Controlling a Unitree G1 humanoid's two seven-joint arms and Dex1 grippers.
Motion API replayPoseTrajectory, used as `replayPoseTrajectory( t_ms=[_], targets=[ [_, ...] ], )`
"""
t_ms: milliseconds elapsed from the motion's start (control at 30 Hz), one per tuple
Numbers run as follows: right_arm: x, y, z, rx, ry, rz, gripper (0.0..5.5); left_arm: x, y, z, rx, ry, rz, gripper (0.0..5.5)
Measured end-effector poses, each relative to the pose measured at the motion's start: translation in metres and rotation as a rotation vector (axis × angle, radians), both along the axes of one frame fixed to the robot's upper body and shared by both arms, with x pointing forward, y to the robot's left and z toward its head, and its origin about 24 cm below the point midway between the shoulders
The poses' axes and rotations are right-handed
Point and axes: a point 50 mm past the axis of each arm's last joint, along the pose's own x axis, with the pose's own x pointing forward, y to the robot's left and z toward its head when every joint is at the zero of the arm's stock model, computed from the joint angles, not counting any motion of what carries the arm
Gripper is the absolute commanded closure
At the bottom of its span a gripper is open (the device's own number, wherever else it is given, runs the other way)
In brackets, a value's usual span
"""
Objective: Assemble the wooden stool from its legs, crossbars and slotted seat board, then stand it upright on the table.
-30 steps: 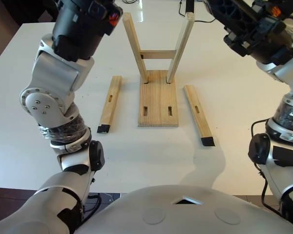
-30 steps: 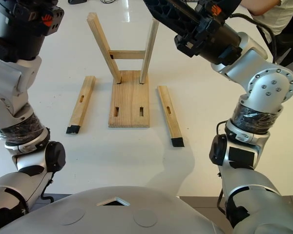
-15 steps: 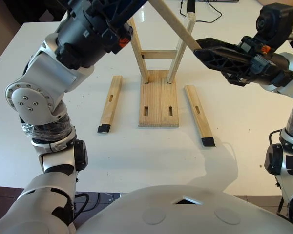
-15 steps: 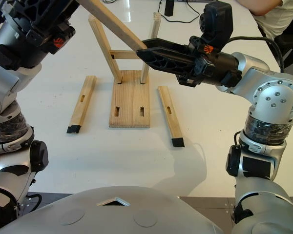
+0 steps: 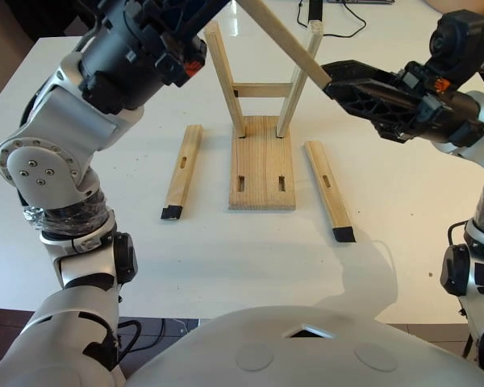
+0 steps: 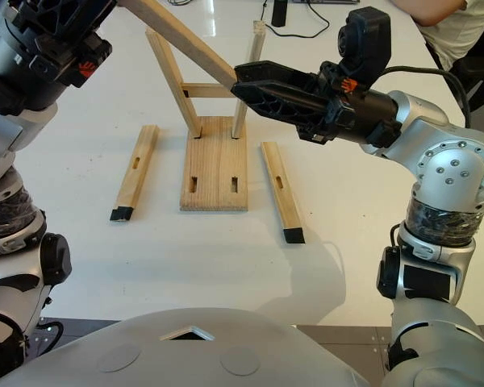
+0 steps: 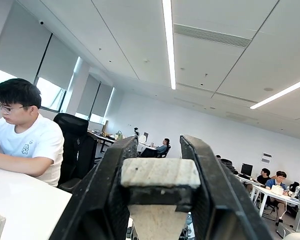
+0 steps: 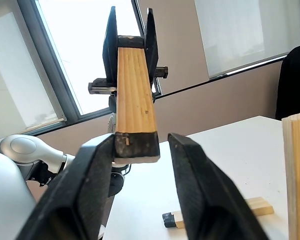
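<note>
The white table (image 5: 403, 185) carries the stool parts. The seat board (image 5: 262, 181) lies flat near its middle. Two upright legs (image 5: 224, 81) stand in the board's far pair of slots, joined partway up by a crossbar (image 5: 262, 89). The near pair of slots shows as two dark openings in the board.

One loose leg (image 5: 183, 169) lies flat on the table to the left of the board and another loose leg (image 5: 328, 189) lies flat to its right. Both are close beside the board but not touching it, with their dark tips toward the robot. A small dark object (image 6: 280, 12) sits at the table's far edge.

Above the board a raised crossbar (image 5: 282, 39) hangs in the air at a slant, its high end on the left. The left gripper (image 7: 160, 160) is clamped on that high end, with the wood pinched between its two fingers. The right gripper (image 8: 141, 142) straddles the dark-tipped low end, its fingers spread slightly wider than the wood. The right wrist view shows a thin gap on one side. In the head views the raised crossbar crosses in front of the top of the right upright leg, and it is not clear whether they touch.

The room is an open office. It has a pale ceiling with a long light strip (image 7: 167, 40), tall windows with blinds (image 7: 50, 75) and a black office chair (image 7: 75, 145), with desks farther back. Behind the left arm there is another bright window (image 8: 85, 55) set in a beige wall.
</note>
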Motion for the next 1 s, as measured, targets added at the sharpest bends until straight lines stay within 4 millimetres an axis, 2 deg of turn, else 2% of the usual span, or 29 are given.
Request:
replayPoseTrajectory(
  t_ms=[100, 167, 267, 300, 433, 500, 600, 733, 833, 1000],
  targets=[
    [0.004, 0.001, -0.010, -0.040, 0.006, -0.069, 2.85, 0.002, 0.007, -0.006, 0.025, -0.027, 0.068, 4.16],
    [0.008, -0.001, -0.024, -0.073, 0.025, -0.146, 2.85, 0.006, 0.025, -0.014, 0.090, -0.048, 0.196, 4.16],
    [0.011, -0.009, -0.048, -0.107, 0.076, -0.265, 2.85, 0.014, 0.070, -0.039, 0.290, -0.030, 0.472, 4.16],
    [0.011, -0.011, -0.055, -0.112, 0.078, -0.312, 2.85, 0.014, 0.090, -0.053, 0.387, -0.006, 0.559, 4.16],
    [0.011, -0.009, -0.081, -0.138, 0.098, -0.425, 2.85, 0.003, 0.153, -0.106, 0.693, 0.142, 0.752, 4.16],
    [0.015, -0.004, -0.094, -0.147, 0.124, -0.467, 2.85, -0.002, 0.167, -0.122, 0.773, 0.185, 0.770, 4.16],
    [0.017, -0.001, -0.110, -0.171, 0.159, -0.508, 2.85, -0.005, 0.173, -0.131, 0.831, 0.185, 0.754, 4.16],
    [0.018, 0.000, -0.112, -0.168, 0.156, -0.525, 2.85, -0.009, 0.165, -0.139, 0.860, 0.192, 0.678, 4.16],
    [0.020, -0.002, -0.113, -0.165, 0.156, -0.541, 2.85, -0.018, 0.140, -0.153, 0.858, 0.204, 0.574, 4.16],
    [0.030, -0.011, -0.109, -0.088, 0.206, -0.639, 2.85, -0.026, 0.112, -0.159, 0.774, 0.205, 0.520, 4.16]
  ],
)
